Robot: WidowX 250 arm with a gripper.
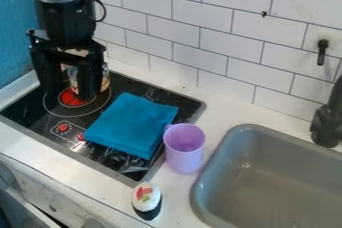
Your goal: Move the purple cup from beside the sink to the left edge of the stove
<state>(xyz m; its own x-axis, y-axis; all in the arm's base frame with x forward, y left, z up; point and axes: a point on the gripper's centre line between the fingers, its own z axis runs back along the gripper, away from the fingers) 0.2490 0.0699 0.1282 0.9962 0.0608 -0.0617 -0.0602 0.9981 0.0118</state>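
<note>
Gripper, 1 [69, 93]: at upper left over the stove [127, 164], two fingers hanging down, apart. Can, 1 [105, 79]: upright on the back part of the stove, behind the finger on the view's right, which hides its middle; contact cannot be told. Red burner spot, 1 [71, 98]: below the gripper, partly covered by that same finger. Folded blue cloth, 1 [133, 125]: lies across the stove, beside the burner. Red dials, 2 [63, 128]: one near the cloth, one at its edge. Purple cup, 1 [184, 148]: upright between cloth and sink [226, 168]. Toy sushi roll, 1 [146, 200]: on the counter [175, 189], in front of the cup. Black faucet, 1 [326, 122]: at the sink's far side.
</note>
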